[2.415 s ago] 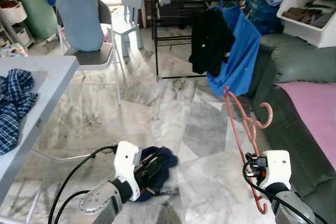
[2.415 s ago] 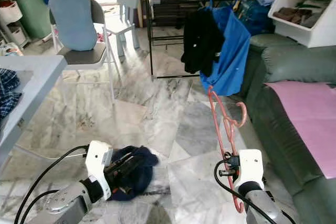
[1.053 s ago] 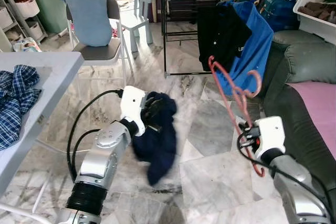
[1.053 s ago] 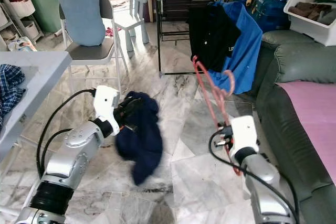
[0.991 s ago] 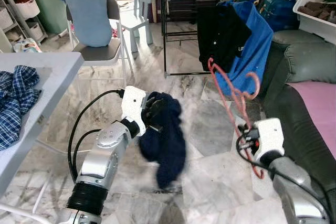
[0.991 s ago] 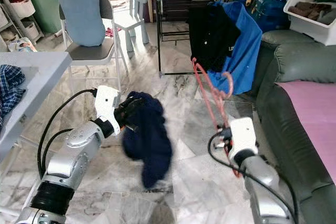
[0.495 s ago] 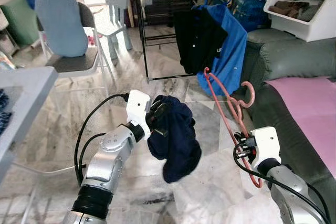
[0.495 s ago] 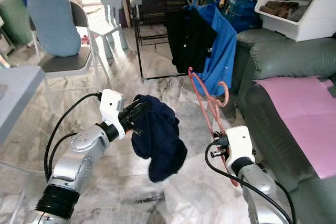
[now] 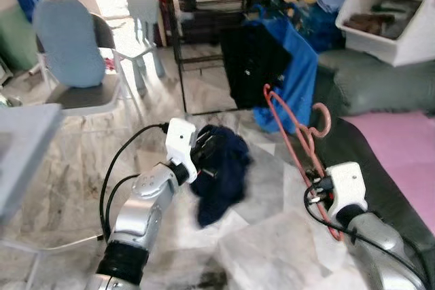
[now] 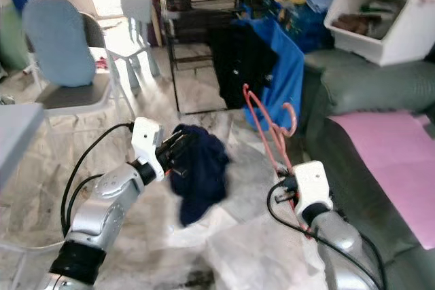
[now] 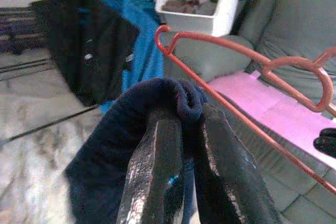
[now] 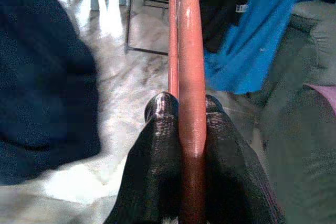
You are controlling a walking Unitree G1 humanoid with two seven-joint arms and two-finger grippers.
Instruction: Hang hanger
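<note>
1. Compared with half a second earlier, the crumpled dark navy garment (image 9: 221, 171) is seen bunched higher and tighter against the left claw (image 9: 206, 153), with less cloth trailing below it; the whole scene is blurred and slightly shifted, so the camera itself has moved.
2. The left claw is closed on a fold of the navy garment, the cloth being pinched between its two black fingers (image 11: 157, 166) in the left wrist view, and the garment is held above the grey marble floor (image 9: 272, 249).
3. The right claw (image 9: 314, 191) is clamped on the lower part of the salmon-pink plastic hanger (image 9: 292, 134); in the right wrist view the hanger's bars (image 12: 188, 66) are gripped tightly between the fingers (image 12: 157, 150).
4. The hanger is held upright and tilted, its hook (image 9: 321, 119) sticking out to the right, just to the right of the garment and apart from it, as before.
5. A black metal drying rack (image 9: 204, 5) is seen behind, with a black shirt (image 9: 248, 66) and a blue shirt (image 9: 296, 76) hung on it side by side.
6. A white open-fronted plastic storage bin (image 9: 387, 22) is placed on the grey-green sofa (image 9: 380, 86); dark folded items (image 9: 370, 24) are seen inside it, too blurred to identify.
7. A pink cloth (image 9: 408, 147) is spread over the sofa seat.
8. A grey chair with a light blue back cushion (image 9: 68, 42) is seen at the left, beside the corner of a pale counter (image 9: 24, 147).
</note>
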